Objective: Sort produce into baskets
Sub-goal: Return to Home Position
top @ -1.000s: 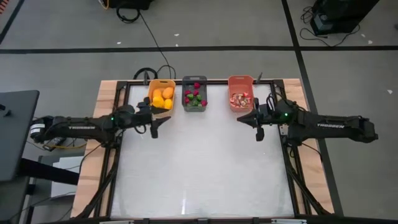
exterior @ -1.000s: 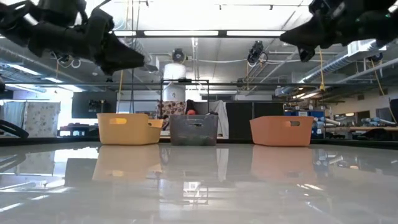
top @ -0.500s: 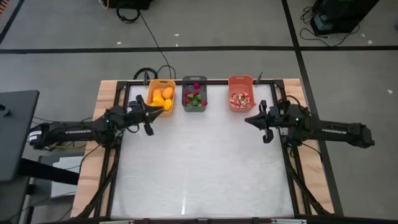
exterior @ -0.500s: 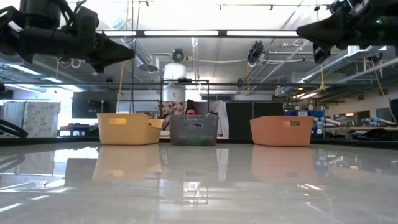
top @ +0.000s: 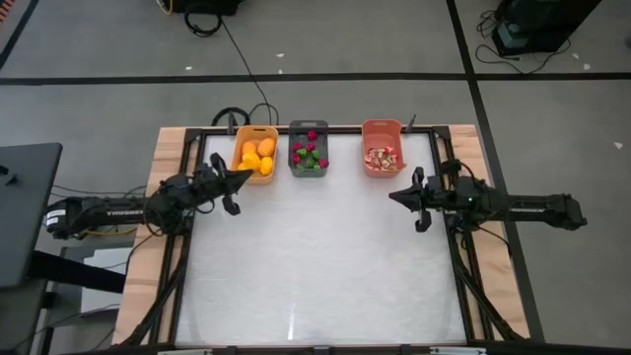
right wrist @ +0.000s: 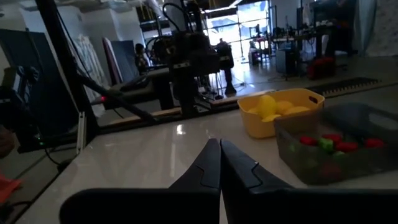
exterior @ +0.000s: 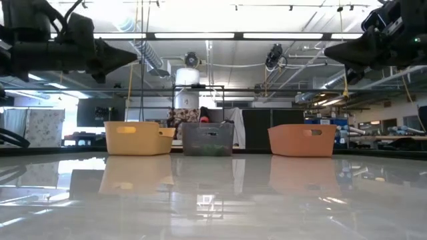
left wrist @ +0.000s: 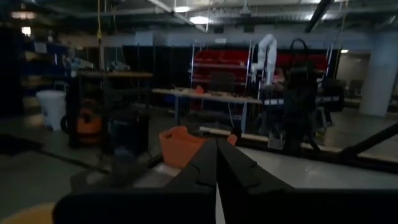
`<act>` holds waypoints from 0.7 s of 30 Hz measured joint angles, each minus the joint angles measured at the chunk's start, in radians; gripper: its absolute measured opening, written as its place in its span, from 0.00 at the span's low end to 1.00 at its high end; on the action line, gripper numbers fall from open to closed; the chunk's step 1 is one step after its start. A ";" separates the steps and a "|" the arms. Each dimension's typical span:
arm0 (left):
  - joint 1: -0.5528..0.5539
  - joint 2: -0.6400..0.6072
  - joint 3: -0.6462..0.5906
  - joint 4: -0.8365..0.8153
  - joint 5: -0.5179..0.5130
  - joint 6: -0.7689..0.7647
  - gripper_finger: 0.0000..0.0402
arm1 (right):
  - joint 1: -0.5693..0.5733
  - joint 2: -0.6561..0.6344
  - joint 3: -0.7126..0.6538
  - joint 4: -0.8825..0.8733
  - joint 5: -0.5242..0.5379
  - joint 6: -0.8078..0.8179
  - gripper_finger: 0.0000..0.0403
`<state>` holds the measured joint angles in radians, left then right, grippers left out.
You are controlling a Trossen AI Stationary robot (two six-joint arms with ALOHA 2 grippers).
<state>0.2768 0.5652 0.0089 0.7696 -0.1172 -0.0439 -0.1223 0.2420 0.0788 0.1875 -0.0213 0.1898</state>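
Seen from above, a white table point(top: 315, 276) fills the middle of the frame. Three small baskets stand in a row along its top edge. The yellow basket point(top: 256, 128), at the left of the row, holds rounded yellow-orange fruits point(top: 254, 155). The grey basket point(top: 309, 175), in the centre, holds small red and green pieces point(top: 308, 153). The salmon basket point(top: 382, 124), at the right, holds pale pink slices point(top: 383, 158).

The left gripper point(top: 240, 180) is at centre left of the frame, over the table's left edge. It points up and to the right, near the lower left corner of the yellow basket but not touching it. The right gripper point(top: 394, 197) is at centre right, pointing left, below the salmon basket and apart from it.

In the left wrist view, the gripper's two dark fingers point(left wrist: 199, 171) are clenched together with only a thin seam between them, and nothing is held. The right wrist view shows the right gripper clenched and empty in the same way.

In the level view, the baskets stand side by side across the middle. Both grippers hang in the upper corners, well above the table.
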 joint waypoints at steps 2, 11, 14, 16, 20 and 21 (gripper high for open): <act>0.000 0.000 0.000 -0.022 0.000 -0.012 0.02 | 0.002 -0.001 0.000 0.005 -0.002 -0.003 0.02; 0.000 -0.004 0.000 -0.105 0.082 -0.039 0.02 | 0.002 -0.047 -0.002 -0.024 -0.005 -0.015 0.02; 0.008 -0.011 0.000 -0.109 0.085 -0.048 0.02 | 0.002 -0.068 -0.017 0.000 -0.005 -0.011 0.02; 0.020 -0.037 -0.001 -0.110 0.111 -0.065 0.02 | 0.002 -0.081 -0.023 -0.007 0.002 -0.014 0.02; 0.042 -0.113 -0.001 -0.149 0.205 -0.089 0.02 | 0.002 -0.112 -0.025 -0.039 0.003 -0.019 0.02; 0.047 -0.134 -0.001 -0.176 0.212 -0.094 0.02 | 0.002 -0.122 -0.025 -0.050 0.003 -0.023 0.02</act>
<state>0.3240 0.4308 0.0082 0.5933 0.0948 -0.1380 -0.1207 0.1200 0.0540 0.1371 -0.0181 0.1668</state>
